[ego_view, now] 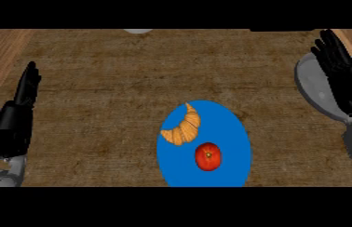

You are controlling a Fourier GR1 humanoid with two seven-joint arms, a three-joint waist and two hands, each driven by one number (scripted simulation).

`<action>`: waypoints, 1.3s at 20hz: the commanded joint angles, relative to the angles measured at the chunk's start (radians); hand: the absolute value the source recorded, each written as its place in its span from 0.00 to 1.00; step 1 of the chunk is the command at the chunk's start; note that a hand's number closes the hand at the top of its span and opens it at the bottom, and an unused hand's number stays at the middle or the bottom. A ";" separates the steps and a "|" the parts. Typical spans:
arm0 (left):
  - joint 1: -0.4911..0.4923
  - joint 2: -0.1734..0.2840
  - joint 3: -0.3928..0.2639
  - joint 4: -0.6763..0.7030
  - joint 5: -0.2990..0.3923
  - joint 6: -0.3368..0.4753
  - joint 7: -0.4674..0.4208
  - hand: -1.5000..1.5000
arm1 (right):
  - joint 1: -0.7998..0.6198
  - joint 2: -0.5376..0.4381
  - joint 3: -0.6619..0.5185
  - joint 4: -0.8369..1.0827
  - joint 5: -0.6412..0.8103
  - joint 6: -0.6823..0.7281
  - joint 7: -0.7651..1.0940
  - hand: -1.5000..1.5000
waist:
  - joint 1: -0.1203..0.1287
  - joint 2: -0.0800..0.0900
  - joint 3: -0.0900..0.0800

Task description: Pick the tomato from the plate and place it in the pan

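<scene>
Brown counter fills the frame, with a blue plate at lower centre holding the tomato and, just above-left of it, a croissant. At the right edge the right hand, fingers straight and holding nothing, lies over the grey pan. The left hand rests open, fingers up, at the left edge.

The robot's left hand rests open at the view's left edge, fingers straight and pointing up; its right hand stands open at the right edge, fingers extended.
</scene>
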 commanded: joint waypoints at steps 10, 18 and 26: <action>0.171 -0.322 -0.017 0.144 0.285 -0.005 0.115 0.50 | 0.303 0.236 0.273 -0.263 0.386 -0.426 -0.043 0.00 | -0.068 -0.018 -0.015; 0.216 -0.363 -0.020 0.154 0.320 -0.036 0.077 0.50 | 0.607 0.372 0.551 -0.381 0.847 -0.785 0.018 0.00 | -0.046 -0.007 -0.012; 0.167 -0.365 -0.034 0.163 0.308 -0.063 0.074 0.50 | 0.663 0.524 0.565 -0.487 1.361 -0.674 0.447 0.00 | -0.002 0.012 -0.010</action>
